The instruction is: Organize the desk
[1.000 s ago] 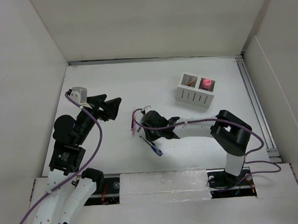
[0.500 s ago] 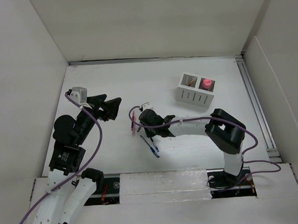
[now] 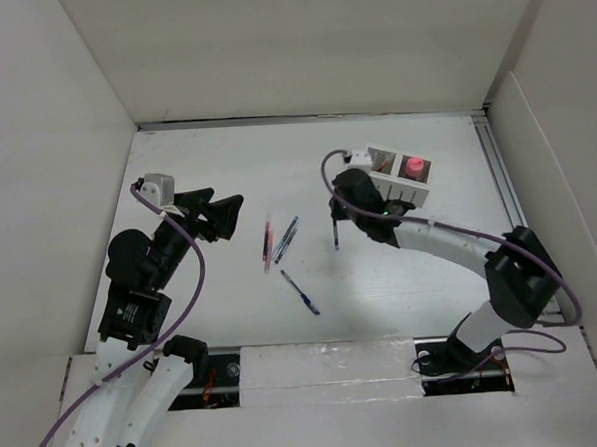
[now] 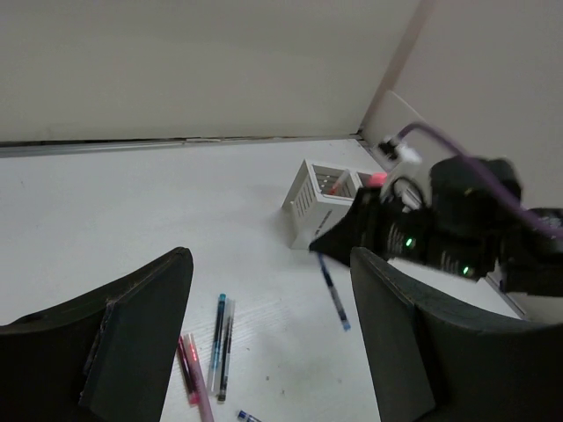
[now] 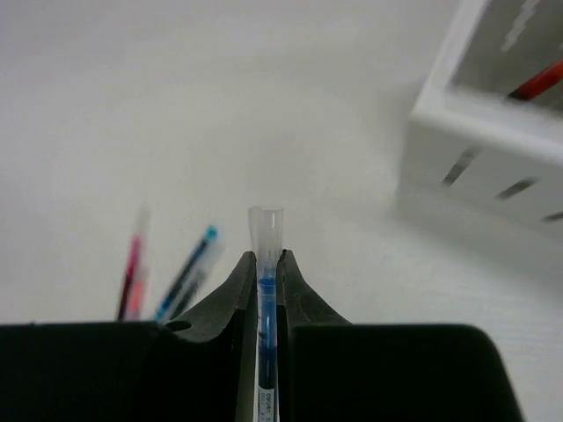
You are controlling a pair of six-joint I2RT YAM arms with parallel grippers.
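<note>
The desk (image 3: 205,163) is a white tabletop. My right gripper (image 3: 337,215) is shut on a blue pen (image 3: 336,236) and holds it above the desk, just left of the white two-compartment organizer (image 3: 395,183). In the right wrist view the pen (image 5: 266,290) is pinched between the fingers, cap end outward, with the organizer (image 5: 475,141) at the upper right. Loose on the desk lie a pink and red pair of pens (image 3: 268,247), a blue and black pair (image 3: 286,238) and one blue pen (image 3: 300,291). My left gripper (image 3: 221,216) is open and empty, left of the pens.
The organizer holds a red pen (image 5: 537,81) in one compartment and a pink-topped item (image 3: 413,164) in the other. A metal rail (image 3: 508,202) runs along the desk's right edge. White walls enclose the desk on three sides.
My right gripper has lifted the blue pen from among the pens at the desk's middle and carried it up and to the right, next to the organizer. The left arm has not moved.
</note>
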